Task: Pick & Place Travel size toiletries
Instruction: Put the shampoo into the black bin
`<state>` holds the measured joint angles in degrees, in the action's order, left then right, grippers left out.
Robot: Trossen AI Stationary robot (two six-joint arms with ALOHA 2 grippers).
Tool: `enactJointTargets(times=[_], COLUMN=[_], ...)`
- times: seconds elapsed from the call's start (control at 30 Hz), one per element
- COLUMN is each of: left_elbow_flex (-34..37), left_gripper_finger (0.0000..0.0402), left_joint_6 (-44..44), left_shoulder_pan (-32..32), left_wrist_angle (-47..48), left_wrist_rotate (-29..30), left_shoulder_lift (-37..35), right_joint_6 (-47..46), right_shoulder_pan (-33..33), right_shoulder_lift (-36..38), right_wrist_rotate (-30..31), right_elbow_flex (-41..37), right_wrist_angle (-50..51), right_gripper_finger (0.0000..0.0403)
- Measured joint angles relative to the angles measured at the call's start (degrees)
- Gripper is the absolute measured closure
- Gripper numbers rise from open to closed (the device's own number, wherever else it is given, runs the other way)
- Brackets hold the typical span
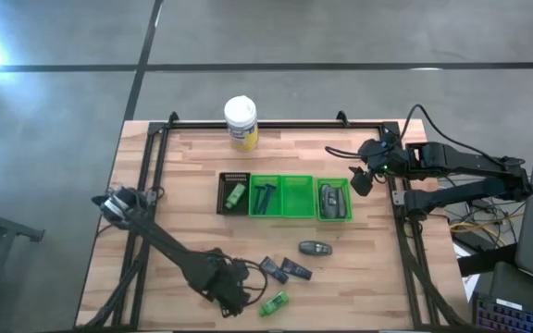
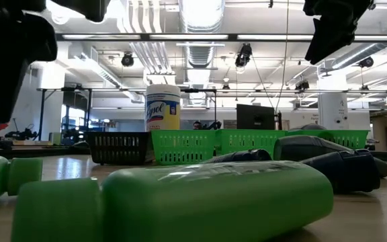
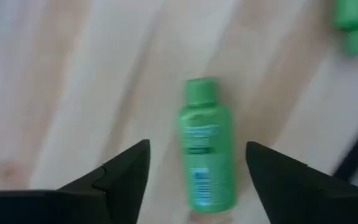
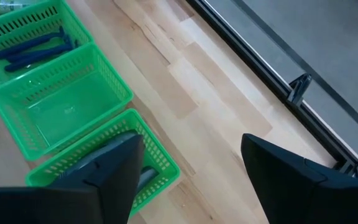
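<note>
Lying on its side closest to the low camera, a bright green plastic travel bottle [image 2: 180, 202] fills the foreground, and the left wrist view shows a bottle of this kind [image 3: 204, 146] resting flat on the pale wooden surface [image 1: 192, 166] between the left end effector's [image 3: 197, 171] two dark fingers, which stand apart on either side of it without touching. That straddling pose looks like a lineup for a grasp across the bottle's body. From above, the left arm reaches to the near edge, its end effector [image 1: 234, 298] just beside a green bottle [image 1: 274, 302]. Near it wait two small dark flat packets [image 1: 285, 269] and a grey oblong tube [image 1: 316, 247], well apart from the row of bins. That row holds a black mesh bin [image 1: 233, 193] with a green bottle inside, then three green mesh bins [image 1: 296, 197]: one with dark blue razors [image 4: 33, 46], one empty, one with grey items. The right end effector [image 1: 361, 178] hovers just beside the rightmost green bin, fingers apart and holding nothing, probably waiting. A yellow jar with a white lid [image 1: 241, 122] stands behind the bins, clear of the work. Little blocks the left grasp; the packets and a second green bottle nearby are the only crowding.
</note>
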<state>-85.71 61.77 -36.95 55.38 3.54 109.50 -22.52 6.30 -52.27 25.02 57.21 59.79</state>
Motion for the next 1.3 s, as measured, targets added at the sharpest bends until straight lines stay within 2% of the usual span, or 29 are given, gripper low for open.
enactJointTargets(times=[0.1, 0.2, 0.4, 0.6, 0.73, 0.87, 1.03, 1.13, 1.3], left_elbow_flex=[0.9, 1.7, 4.6, 10.2, 11.7, 12.0, 12.8, 13.9, 18.0], left_gripper_finger=[0.011, 0.0102, 0.0103, 0.0106, 0.0112, 0.0147, 0.0236, 0.0277, 0.0275], left_joint_6=[-0.2, 1.2, 4.5, 4.8, 7.6, 5.8, 7.6, 13.3, 25.0], left_shoulder_pan=[-0.3, -0.6, -0.5, -0.6, -0.4, 0.1, 1.6, 3.7, 10.8], left_wrist_angle=[-6.4, -6.0, -4.5, -17.1, -17.7, -15.7, -14.4, -13.0, -13.9], left_wrist_rotate=[-2.5, -2.7, -2.2, -4.0, -4.0, -4.6, -4.5, 2.0, 19.1], left_shoulder_lift=[0.2, 1.8, 2.0, 1.8, 1.6, 1.3, -0.3, -3.2, -15.5], right_joint_6=[0.0, -0.8, -1.1, -1.1, -1.1, -1.0, -0.9, -0.5, 0.2], right_shoulder_pan=[0.0, 0.0, 0.0, 0.0, 0.0, 0.0, 0.0, 0.0, 0.0], right_shoulder_lift=[0.0, 0.0, 0.0, -0.1, -0.1, -0.4, -0.7, -1.1, -2.3], right_wrist_rotate=[0.0, 0.0, 0.0, 0.1, 0.6, 0.7, 0.7, 0.8, 0.9], right_elbow_flex=[0.0, 0.0, 0.0, 0.0, 0.0, 0.0, 0.0, 0.0, 0.0], right_wrist_angle=[0.0, 0.0, 0.0, -0.1, -0.1, -0.2, -0.2, -0.4, -0.6], right_gripper_finger=[0.0126, 0.0117, 0.0104, 0.0104, 0.0116, 0.0127, 0.0138, 0.0143, 0.0149])
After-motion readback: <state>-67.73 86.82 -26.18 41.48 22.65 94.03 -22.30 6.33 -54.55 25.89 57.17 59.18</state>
